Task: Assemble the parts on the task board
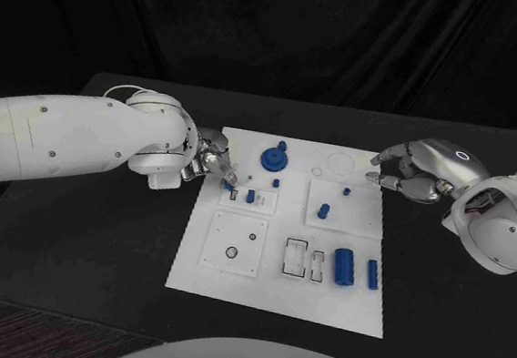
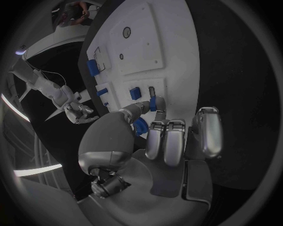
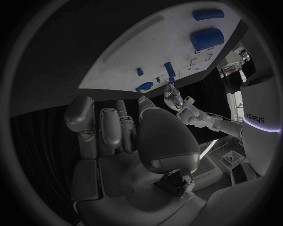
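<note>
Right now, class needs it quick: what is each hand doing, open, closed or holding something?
Left hand: pinches a small blue part at the task board.
Right hand: fingers curled in, holding nothing.

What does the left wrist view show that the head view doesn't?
Only the left wrist view shows, close up, the left hand pinching a small blue part at its fingertips, right over the task board.

Only the head view shows the full task board layout: the blue gear-like part at the far end and the two blue cylinders lying at the near right, plus the right hand hovering at the board's far right corner, holding nothing.

Both show the white board, the blue parts on it, and both hands.
</note>
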